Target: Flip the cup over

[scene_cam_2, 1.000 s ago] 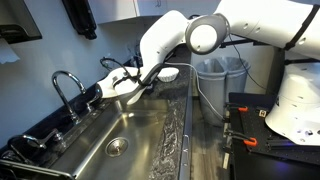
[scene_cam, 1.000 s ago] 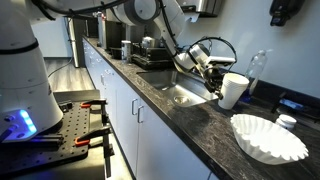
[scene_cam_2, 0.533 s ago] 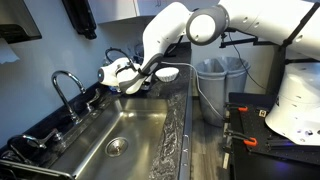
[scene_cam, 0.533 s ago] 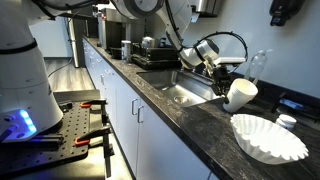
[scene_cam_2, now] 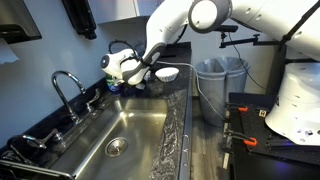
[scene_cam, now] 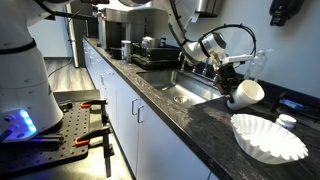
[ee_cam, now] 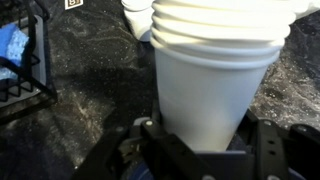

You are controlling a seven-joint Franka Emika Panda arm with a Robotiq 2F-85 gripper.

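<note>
The white tapered cup (scene_cam: pixel 247 93) is held in the air above the dark counter, tilted on its side with its wide end pointing away from the arm. It also shows in an exterior view (scene_cam_2: pixel 117 66) and fills the wrist view (ee_cam: pixel 213 80), narrow end between the jaws. My gripper (scene_cam: pixel 232 82) is shut on the cup's narrow end, and it shows in the wrist view (ee_cam: pixel 205 150).
A wide white fluted filter bowl (scene_cam: pixel 267 137) lies on the counter near the cup, with a small white lid (scene_cam: pixel 287 121) behind it. A steel sink (scene_cam_2: pixel 115 140) with a faucet (scene_cam_2: pixel 66 85) lies beside. A clear bottle (scene_cam: pixel 258 66) stands behind.
My gripper has turned the cup from upright to tilted on its side, moving away from the sink.
</note>
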